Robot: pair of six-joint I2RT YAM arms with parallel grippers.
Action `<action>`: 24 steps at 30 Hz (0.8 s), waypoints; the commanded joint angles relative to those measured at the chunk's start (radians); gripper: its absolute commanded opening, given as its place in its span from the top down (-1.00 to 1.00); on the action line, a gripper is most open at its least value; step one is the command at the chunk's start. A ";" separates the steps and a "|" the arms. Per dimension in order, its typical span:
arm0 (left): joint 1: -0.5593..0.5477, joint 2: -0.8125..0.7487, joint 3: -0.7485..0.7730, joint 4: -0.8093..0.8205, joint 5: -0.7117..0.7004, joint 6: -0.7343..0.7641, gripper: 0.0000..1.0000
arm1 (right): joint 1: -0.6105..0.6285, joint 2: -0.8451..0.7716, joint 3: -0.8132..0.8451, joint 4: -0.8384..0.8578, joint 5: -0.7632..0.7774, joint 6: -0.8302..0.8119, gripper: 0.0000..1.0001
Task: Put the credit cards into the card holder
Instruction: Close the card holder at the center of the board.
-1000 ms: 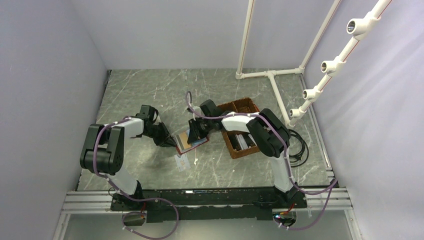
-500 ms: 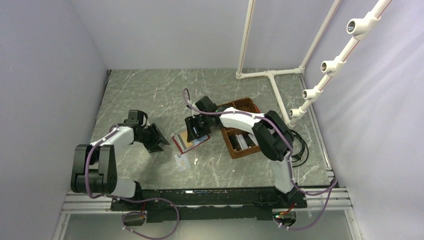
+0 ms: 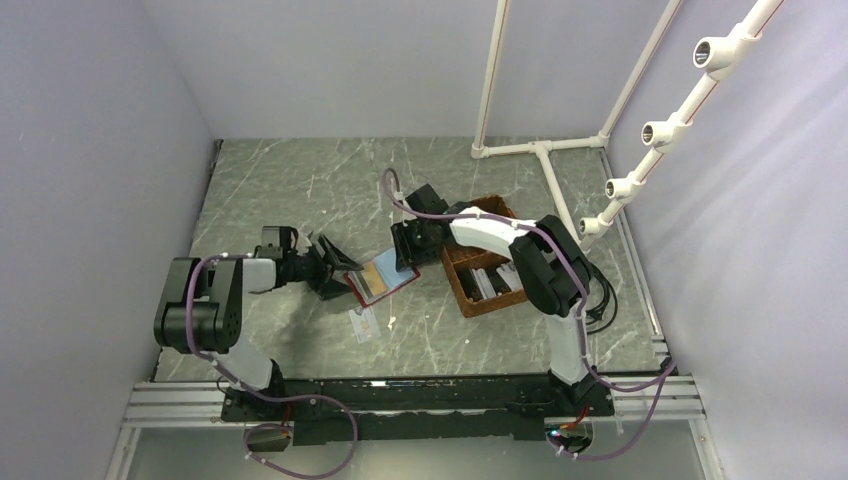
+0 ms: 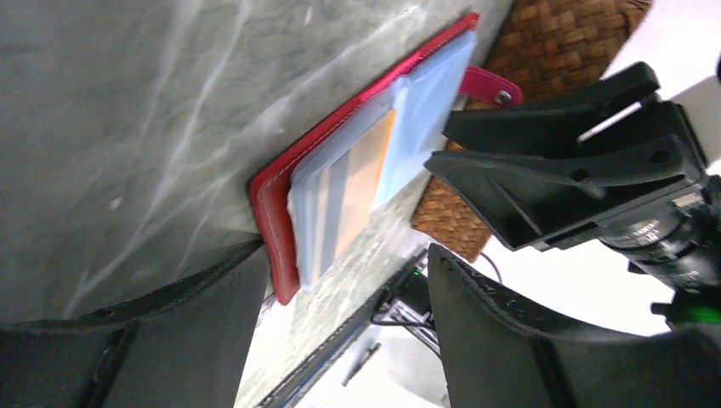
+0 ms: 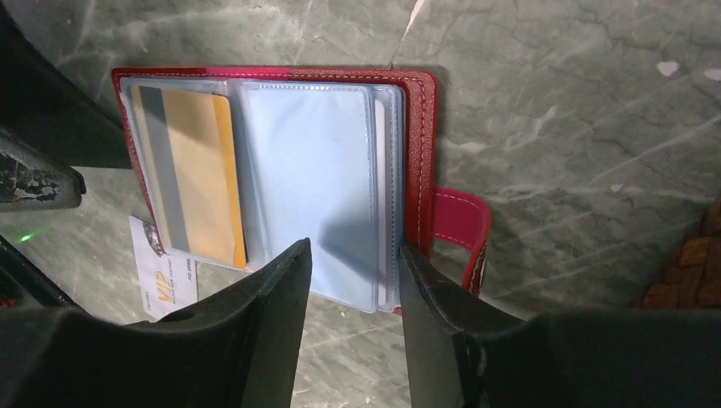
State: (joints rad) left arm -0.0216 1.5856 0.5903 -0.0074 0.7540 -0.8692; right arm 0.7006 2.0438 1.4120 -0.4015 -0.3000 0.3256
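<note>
The card holder (image 3: 383,281) lies open on the marble table, a dark red wallet with a snap tab (image 5: 459,225). A tan-orange credit card (image 5: 195,174) sits in its left clear sleeve, and a light blue page (image 5: 310,178) covers the right half. A white credit card (image 3: 364,324) marked VIP lies loose on the table in front of the wallet. My left gripper (image 3: 337,265) is open at the wallet's left edge (image 4: 270,212), holding nothing. My right gripper (image 5: 353,251) is partly open low at the wallet's right side, with the wallet's edge between its fingers.
A brown woven basket (image 3: 453,279) with dark items inside stands right of the wallet, close behind my right gripper (image 3: 413,250). A white pipe frame (image 3: 540,150) stands at the back right. Black cables (image 3: 598,295) lie by the right edge.
My left gripper opened, drew back to the left, then returned to the wallet's left edge. My right gripper opened and shifted slightly right, toward the basket. The wallet stayed open in place.
</note>
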 commanded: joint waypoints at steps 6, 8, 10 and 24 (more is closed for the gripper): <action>0.001 -0.043 -0.032 0.187 0.074 -0.095 -0.48 | 0.016 0.028 -0.051 0.150 -0.140 0.081 0.12; 0.000 -0.112 -0.004 0.127 0.059 -0.087 -0.48 | 0.022 0.032 -0.064 0.190 -0.172 0.120 0.12; -0.005 -0.169 0.023 0.085 0.039 -0.092 -0.49 | 0.035 0.038 -0.077 0.240 -0.216 0.171 0.12; -0.139 0.089 0.171 0.265 0.045 -0.177 -0.47 | -0.053 -0.212 -0.063 -0.001 0.010 0.162 -0.19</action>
State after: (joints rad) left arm -0.1265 1.6112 0.7227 0.1570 0.7887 -1.0050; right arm 0.6769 1.9537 1.3300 -0.3077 -0.4080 0.5327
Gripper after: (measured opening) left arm 0.741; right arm 0.589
